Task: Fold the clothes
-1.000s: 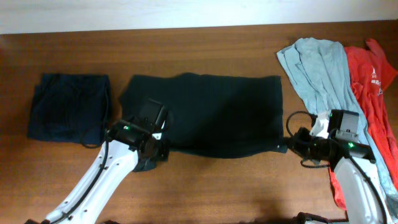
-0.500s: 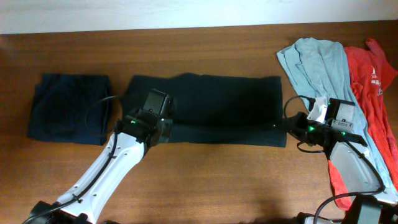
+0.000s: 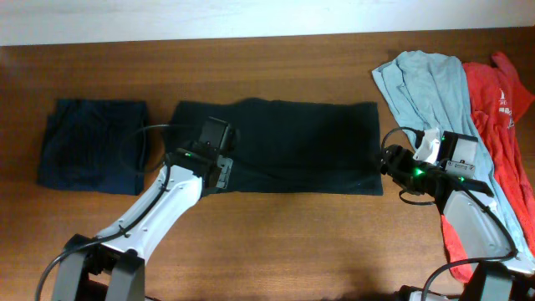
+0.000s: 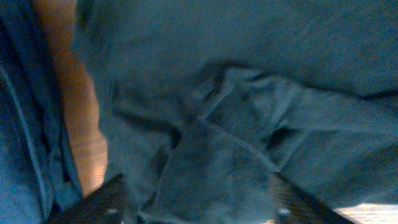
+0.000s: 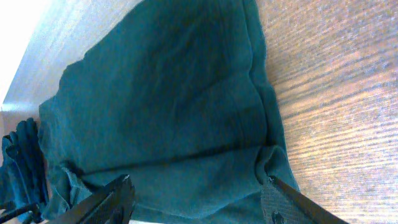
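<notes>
The clothes lie across the table. A large black garment (image 3: 292, 142) lies as a long band in the middle, its near edge doubled over. My left gripper (image 3: 221, 171) hangs open over the band's front left corner; in the left wrist view the gripper (image 4: 196, 211) has bunched black fabric (image 4: 236, 162) lying loose between its fingers. At the band's right end my right gripper (image 3: 386, 160) is also open. In the right wrist view the gripper (image 5: 199, 205) straddles the folded edge of the fabric (image 5: 174, 99).
A folded navy garment (image 3: 92, 146) lies at the left. A pale blue-grey garment (image 3: 426, 84) and a red one (image 3: 501, 109) are heaped at the right, under my right arm. Bare wooden table (image 3: 276, 242) runs along the front.
Both grippers carried the black garment's near edge toward the back, folding it into a narrower band. Both then opened and let the fabric go.
</notes>
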{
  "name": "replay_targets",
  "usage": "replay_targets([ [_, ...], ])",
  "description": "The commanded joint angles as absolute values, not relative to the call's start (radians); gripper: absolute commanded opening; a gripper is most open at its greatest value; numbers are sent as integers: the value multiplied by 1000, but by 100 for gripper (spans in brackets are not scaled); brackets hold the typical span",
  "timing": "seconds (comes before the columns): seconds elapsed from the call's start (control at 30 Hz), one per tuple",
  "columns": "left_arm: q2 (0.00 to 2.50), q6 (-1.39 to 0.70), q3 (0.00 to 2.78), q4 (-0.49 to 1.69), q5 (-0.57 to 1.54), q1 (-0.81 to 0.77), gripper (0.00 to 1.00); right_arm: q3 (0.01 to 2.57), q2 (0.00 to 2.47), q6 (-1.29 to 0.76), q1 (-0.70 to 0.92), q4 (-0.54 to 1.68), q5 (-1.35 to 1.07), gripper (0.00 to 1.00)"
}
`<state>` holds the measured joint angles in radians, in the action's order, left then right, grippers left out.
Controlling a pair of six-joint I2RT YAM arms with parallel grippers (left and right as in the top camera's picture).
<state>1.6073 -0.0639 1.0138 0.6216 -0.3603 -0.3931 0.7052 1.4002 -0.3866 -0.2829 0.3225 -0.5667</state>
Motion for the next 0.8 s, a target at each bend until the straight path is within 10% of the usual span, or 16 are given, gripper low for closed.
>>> replay_targets([
  [0.0,1610,-72,1032,688,-315,-355,77,721,1406,-375,-287,339,-572,71],
  [0.47,1704,-28,1002,727,-127,-344,62,720,1406,-375,-287,359,-564,72],
  [0.77,1725,-3,1034,704,-181,-344,6,720,1406,-372,-287,378,-559,72],
])
